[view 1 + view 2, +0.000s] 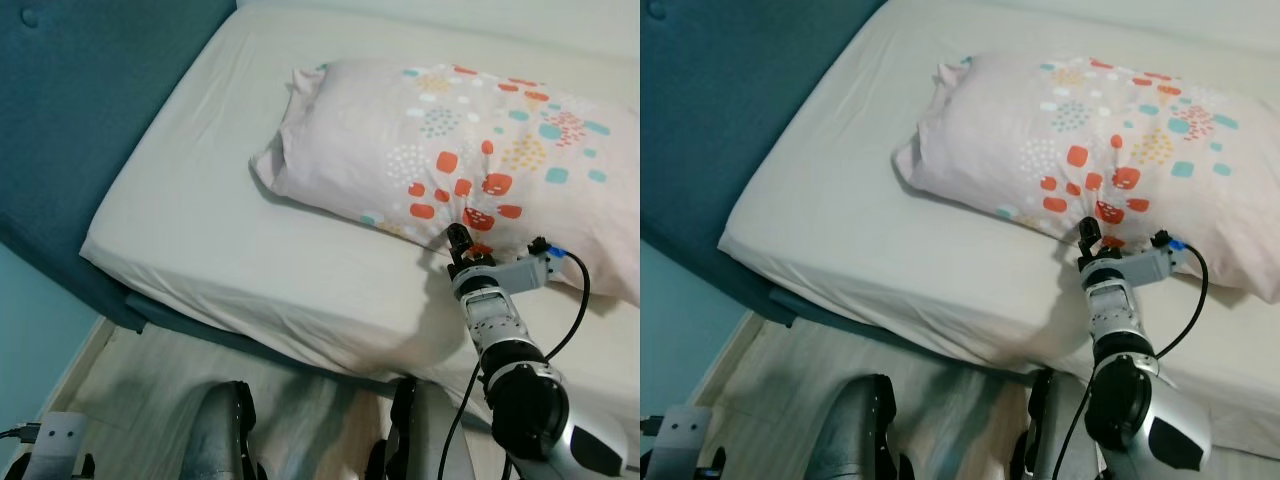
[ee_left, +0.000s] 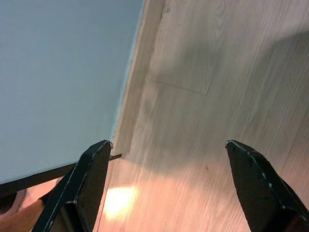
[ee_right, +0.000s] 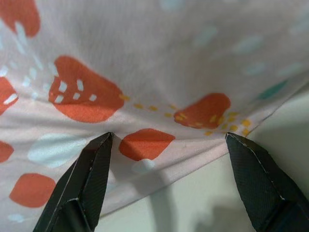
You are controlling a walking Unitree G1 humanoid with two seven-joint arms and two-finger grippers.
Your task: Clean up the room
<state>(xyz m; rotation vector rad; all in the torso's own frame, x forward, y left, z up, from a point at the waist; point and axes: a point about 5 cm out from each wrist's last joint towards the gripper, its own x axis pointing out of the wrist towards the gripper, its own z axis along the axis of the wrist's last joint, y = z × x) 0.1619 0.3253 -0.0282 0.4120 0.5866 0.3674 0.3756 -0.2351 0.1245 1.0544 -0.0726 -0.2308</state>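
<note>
A pale pink pillow [image 1: 450, 140] with orange, teal and yellow spots lies across the white mattress [image 1: 220, 240]. My right gripper [image 1: 458, 238] reaches to the pillow's near long edge, at its orange patches. In the right wrist view the right gripper [image 3: 166, 137] is open, its black fingertips [image 3: 99, 145] spread wide just short of the pillow's seam [image 3: 159, 159], with nothing held. My left gripper [image 2: 169, 142] hangs low at my left side, open, pointing at the wooden floor [image 2: 217, 87].
A dark teal padded headboard [image 1: 80, 110] runs along the bed's left side. A light blue wall [image 2: 58, 72] and pale skirting board [image 2: 137, 72] stand beside my left arm. My legs [image 1: 225, 430] stand on wooden floor at the bed's near edge.
</note>
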